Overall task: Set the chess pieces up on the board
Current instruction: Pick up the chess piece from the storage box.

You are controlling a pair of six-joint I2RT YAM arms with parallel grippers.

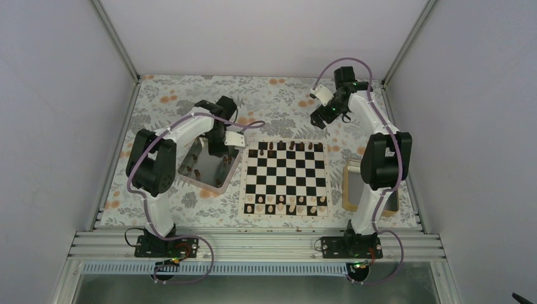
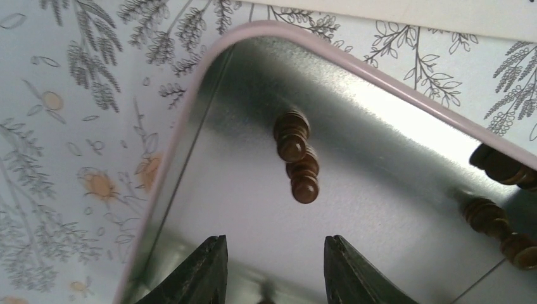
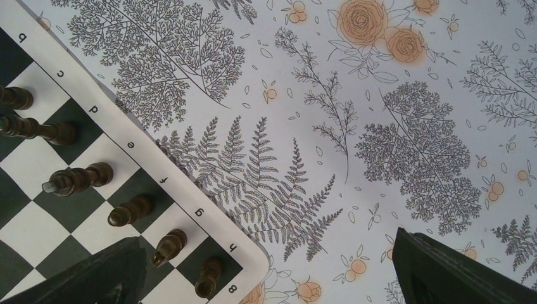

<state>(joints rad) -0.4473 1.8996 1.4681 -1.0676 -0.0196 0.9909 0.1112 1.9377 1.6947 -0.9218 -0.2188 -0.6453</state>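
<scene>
The left end effector is held over a corner of the metal tray, partly open and empty. Dark chess pieces are seen in the tray and along the far edge of the board. The right end effector is held wide open by its far right corner.

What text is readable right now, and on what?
"b": pale border of the black-and-white chequered chessboard
"c": same border
"d": same border
"e": same border
"f": same border
"g": same border
"h": same border
"8": border corner
Overhead view: too small to read.
</scene>
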